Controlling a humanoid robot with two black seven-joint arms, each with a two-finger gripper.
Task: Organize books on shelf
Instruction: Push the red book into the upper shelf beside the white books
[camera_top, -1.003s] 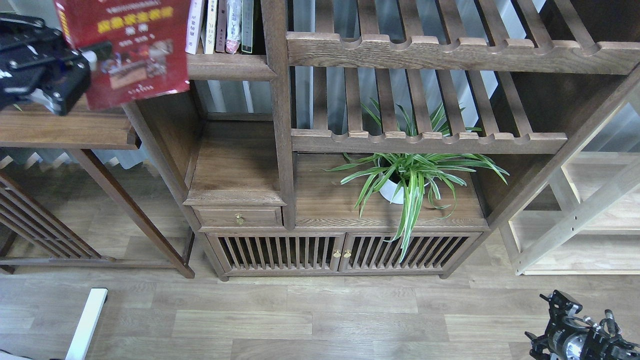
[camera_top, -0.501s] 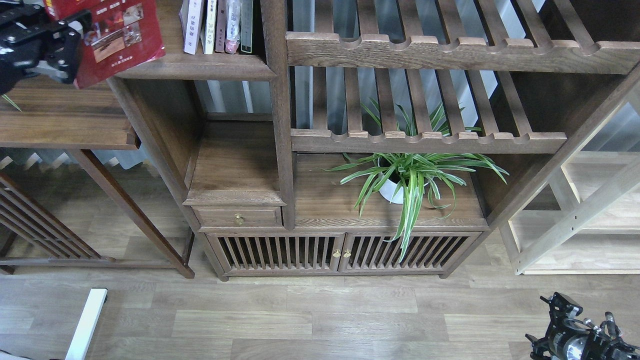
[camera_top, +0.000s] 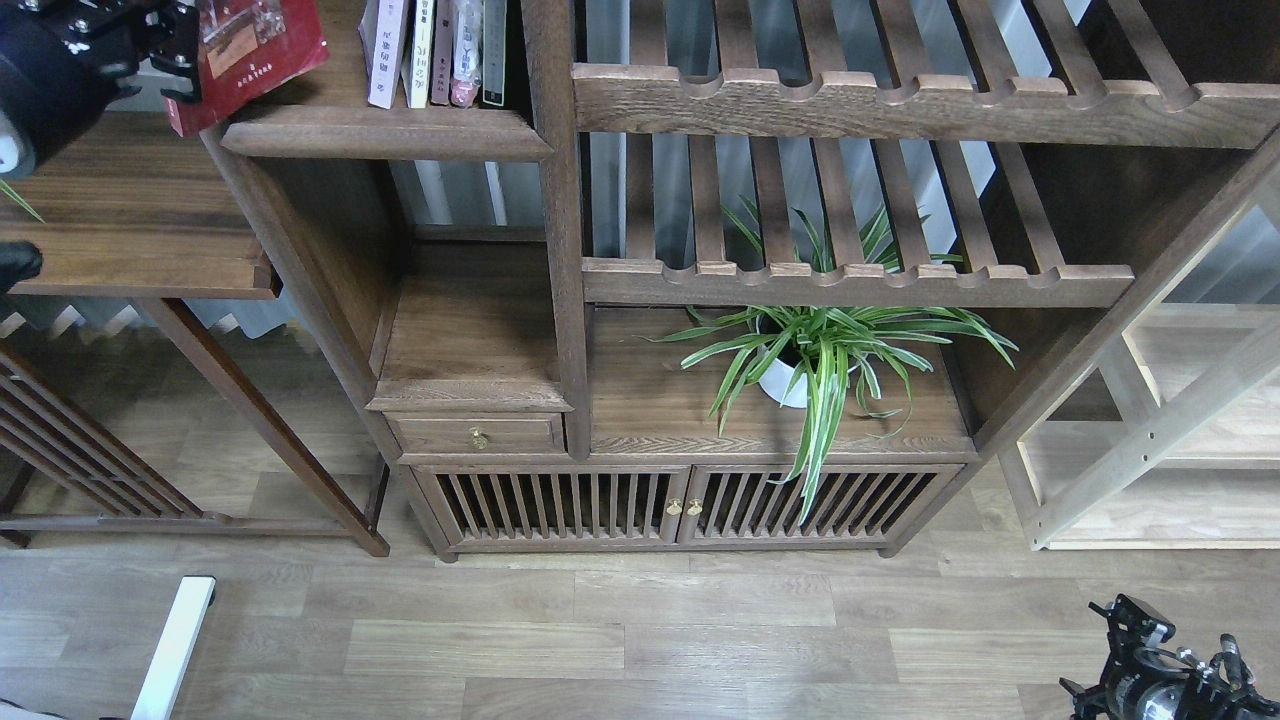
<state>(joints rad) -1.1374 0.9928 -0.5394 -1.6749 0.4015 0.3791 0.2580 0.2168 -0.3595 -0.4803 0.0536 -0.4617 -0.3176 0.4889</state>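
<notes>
Head view: a dark brown wooden cabinet unit is seen from above and in front, standing on a pale plank floor (camera_top: 620, 620).
Left gripper: the black two-finger left gripper (camera_top: 185, 45) is seen at the top left corner, closed on the left edge of a thin red paperback book (camera_top: 255, 45); the fingers are pressed against the cover.
Red paperback book: it is held tilted, its lower corner hanging just over the left end of the narrow dark brown wooden shelf with a stepped front edge (camera_top: 385, 138); whether it touches the board cannot be told, and its upper part is cut off by the frame.
Standing books: a row of thin upright books (camera_top: 435, 50) is seen on the same shelf, close against the vertical post on its right; a white spine stands at the left of the row, darker ones at the right.
Right gripper: the black right gripper (camera_top: 1165, 675) is seen low in the bottom right corner above the floor, well apart from the shelf; its fingers are parted.
Plant: a green spider plant in a white pot (camera_top: 820, 355) stands on the lower board under the slatted rack with a scalloped rail (camera_top: 860, 285).
Side table: a dark wooden table top (camera_top: 130, 240) lies left of the cabinet.
</notes>
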